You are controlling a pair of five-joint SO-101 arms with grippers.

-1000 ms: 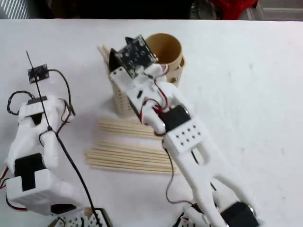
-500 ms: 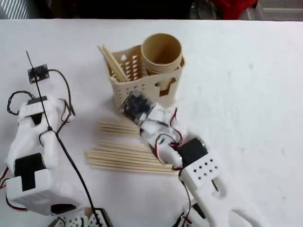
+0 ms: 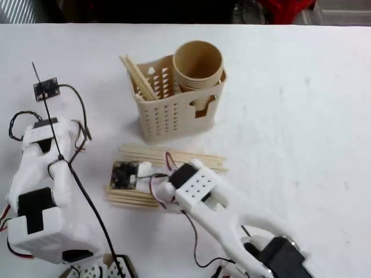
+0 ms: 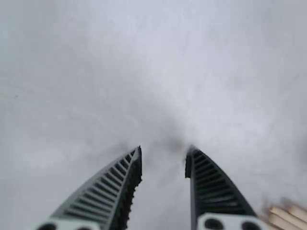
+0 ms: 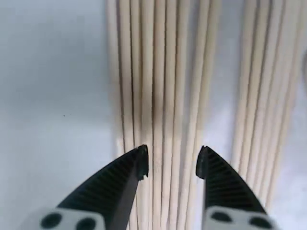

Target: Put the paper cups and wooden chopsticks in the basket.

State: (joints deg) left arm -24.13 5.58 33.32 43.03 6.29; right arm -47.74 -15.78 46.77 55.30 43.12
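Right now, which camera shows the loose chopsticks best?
The right wrist view: the chopsticks lie side by side under the open right gripper. In the high view the right arm covers some; the left wrist view catches a few ends.

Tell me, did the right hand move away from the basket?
Yes. The right hand left the top of the basket and pulled back to its near side, open above the loose wooden chopsticks.

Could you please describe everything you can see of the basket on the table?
The basket is a cream, plastic-looking rectangular tub with slotted walls and a cut-out handle on one side. It stands upright on the white table. Stacked paper cups sit in one end, and a few chopsticks lean in the other end.
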